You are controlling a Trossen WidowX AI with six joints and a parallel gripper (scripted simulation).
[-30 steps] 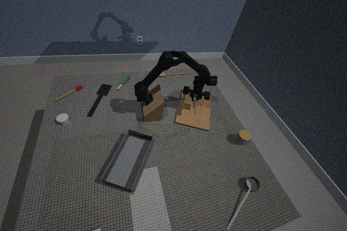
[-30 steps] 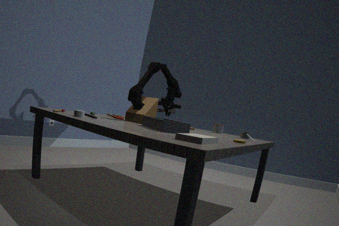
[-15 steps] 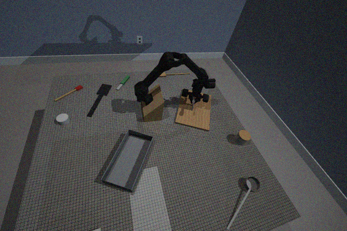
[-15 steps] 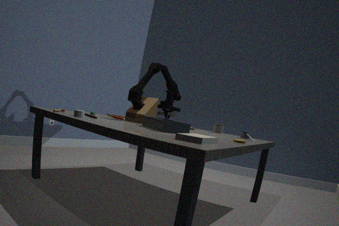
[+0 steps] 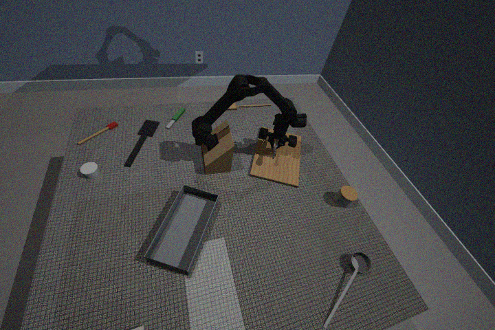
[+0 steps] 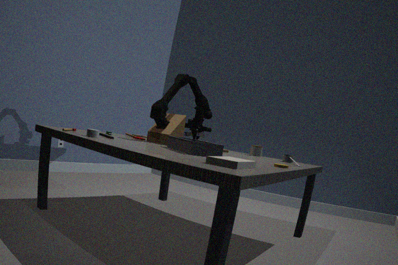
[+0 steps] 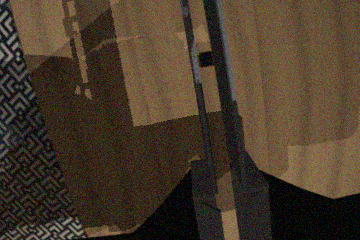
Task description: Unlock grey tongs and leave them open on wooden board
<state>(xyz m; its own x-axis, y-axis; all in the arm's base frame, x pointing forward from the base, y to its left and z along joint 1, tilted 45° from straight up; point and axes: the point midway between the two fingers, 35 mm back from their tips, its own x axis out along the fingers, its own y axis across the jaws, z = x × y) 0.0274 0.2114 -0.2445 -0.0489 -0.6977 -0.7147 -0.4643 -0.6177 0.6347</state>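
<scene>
My gripper [image 5: 275, 142] [image 7: 216, 174] points down over the wooden board [image 5: 273, 174] [image 7: 298, 90]. It is shut on the grey tongs [image 5: 274, 150] [image 7: 225, 65]. In the wrist view the tongs' two arms run close side by side, with a narrow gap and a small black piece between them. The tongs hang steeply, their lower end low over the board; whether it touches the board I cannot tell. The lock is not clear to see. The roasting tin [image 5: 181, 227] [image 6: 194, 148] stands empty to the front left of the board and hides part of it in the exterior view.
A wooden knife block [image 5: 219, 157] [image 6: 175, 123] stands left of the board, close to the arm. A round container [image 5: 348, 193] [image 6: 256, 150] stands right of the board. A ladle [image 5: 340, 295] lies at the front right. A black turner [image 5: 137, 148] and a white cup [image 5: 89, 169] are at the left.
</scene>
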